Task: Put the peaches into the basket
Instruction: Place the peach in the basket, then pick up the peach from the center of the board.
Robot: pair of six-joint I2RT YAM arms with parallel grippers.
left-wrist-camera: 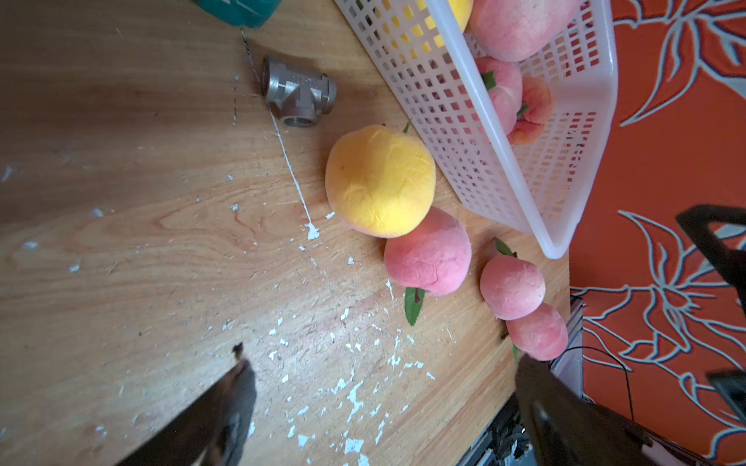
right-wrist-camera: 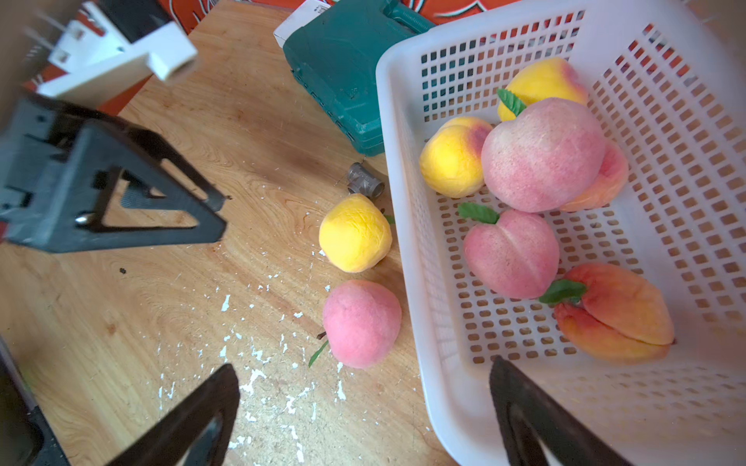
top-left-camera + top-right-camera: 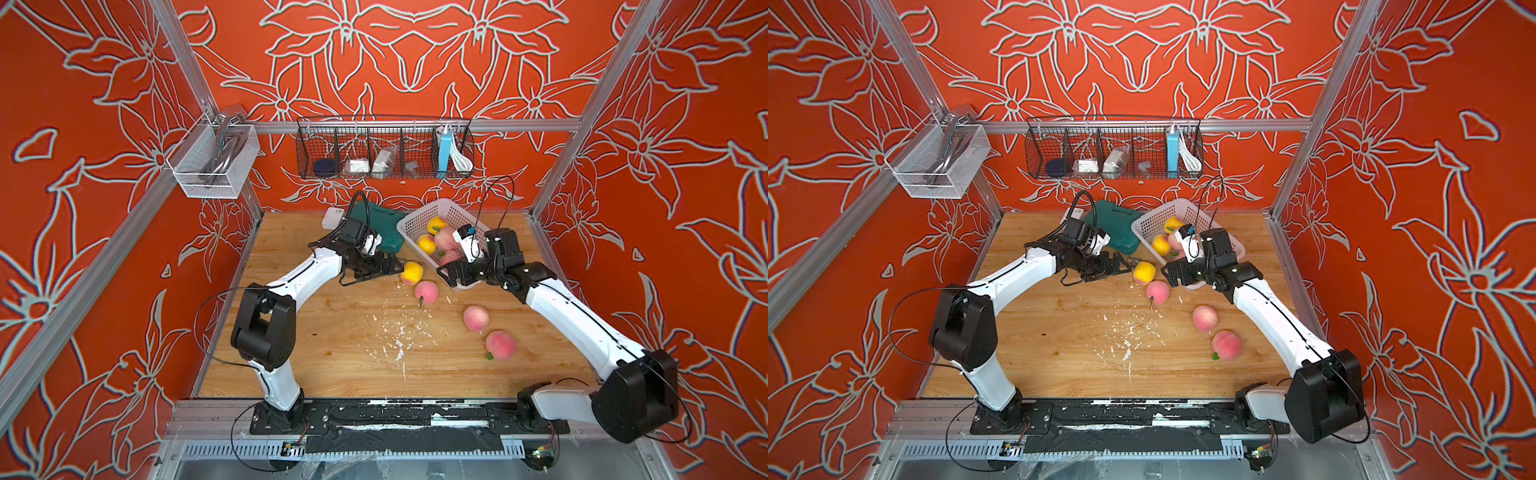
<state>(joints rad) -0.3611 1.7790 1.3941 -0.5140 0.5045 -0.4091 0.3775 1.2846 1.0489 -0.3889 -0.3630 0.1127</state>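
Left gripper (image 1: 381, 353) and right gripper (image 2: 363, 367) gape empty, the right astride the basket (image 2: 407, 262) rim; only the right wrist view bares six peaches (image 2: 541, 155) inside; its long axis slants across the table (image 3: 332, 345), far right; a yellow peach (image 3: 412, 273) and three pink peaches (image 3: 476, 318) lie outside, a tee fitting (image 1: 298, 90) beside the yellow

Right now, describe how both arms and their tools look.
The left arm and right arm have glossy white links between bulky black joints, with thin black cables looping alongside. The left tool and right tool are black, with open triangular-frame fingers.
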